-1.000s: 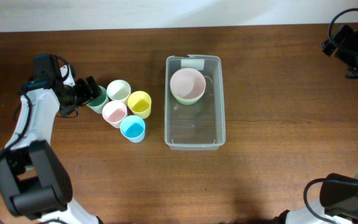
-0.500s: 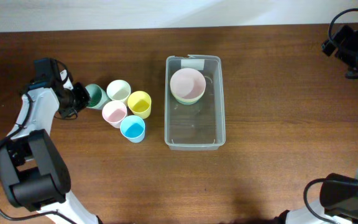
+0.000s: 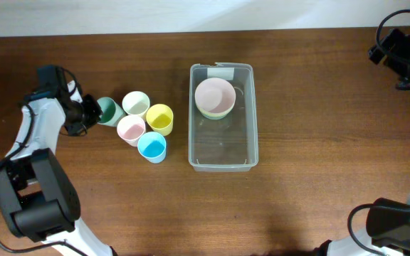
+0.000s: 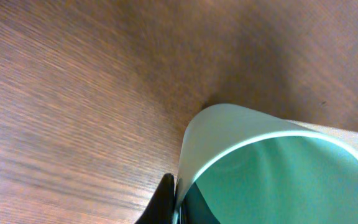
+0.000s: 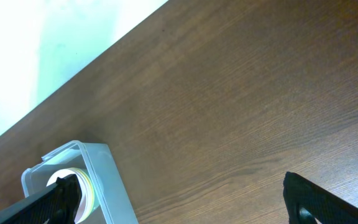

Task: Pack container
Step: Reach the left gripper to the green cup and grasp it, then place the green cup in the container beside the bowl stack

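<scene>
The container (image 3: 223,148) sits mid-worktop (image 3: 319,178), its long axis running far to near and its white label (image 3: 222,72) at the far short end. No writing on it can be read. The left pincer (image 3: 94,112) pinches the wall of the green cup (image 4: 272,168); the left wrist view shows this grip. The right pincer (image 5: 182,196) gapes wide, holding nothing, well apart from the container.

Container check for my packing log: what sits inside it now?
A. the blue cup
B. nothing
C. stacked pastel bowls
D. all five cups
C: overhead, stacked pastel bowls sit at the labelled end of the container; the cups stand outside it.
</scene>
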### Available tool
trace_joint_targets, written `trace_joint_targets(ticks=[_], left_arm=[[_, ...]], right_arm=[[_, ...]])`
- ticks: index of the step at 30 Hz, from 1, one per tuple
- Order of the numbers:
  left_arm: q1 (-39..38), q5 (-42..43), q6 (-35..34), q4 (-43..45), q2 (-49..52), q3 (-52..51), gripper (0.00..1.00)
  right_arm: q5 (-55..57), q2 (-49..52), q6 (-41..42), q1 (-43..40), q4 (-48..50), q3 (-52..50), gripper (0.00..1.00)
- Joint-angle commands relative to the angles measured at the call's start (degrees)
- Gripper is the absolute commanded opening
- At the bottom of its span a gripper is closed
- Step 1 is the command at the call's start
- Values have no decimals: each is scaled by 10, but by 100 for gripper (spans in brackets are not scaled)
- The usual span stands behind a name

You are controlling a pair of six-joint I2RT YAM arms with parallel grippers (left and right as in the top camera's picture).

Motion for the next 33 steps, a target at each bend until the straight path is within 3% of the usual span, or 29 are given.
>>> trace_joint_targets(ticks=[1,8,15,24,27,29,33], left_arm=[[10,4,1,-31,-61,67,1],[-20,0,1,-139,-137,170,0],[-171,0,1,-196,-177,177,1],[-407,-81,10,-158,-127,177,1],[-459,-90,51,-130,-90,177,0],[-492,-142,66,-117,-53,177,1],[-516,-175,90,-103,9,177,1]], right_arm=[[-1,3,4,-1,0,0,99],[-1,3,4,-1,0,0,99],[-1,3,4,-1,0,0,99],[-1,3,4,-1,0,0,99],[-1,3,4,-1,0,0,99],[-1,3,4,-1,0,0,99],[-1,3,4,-1,0,0,99]])
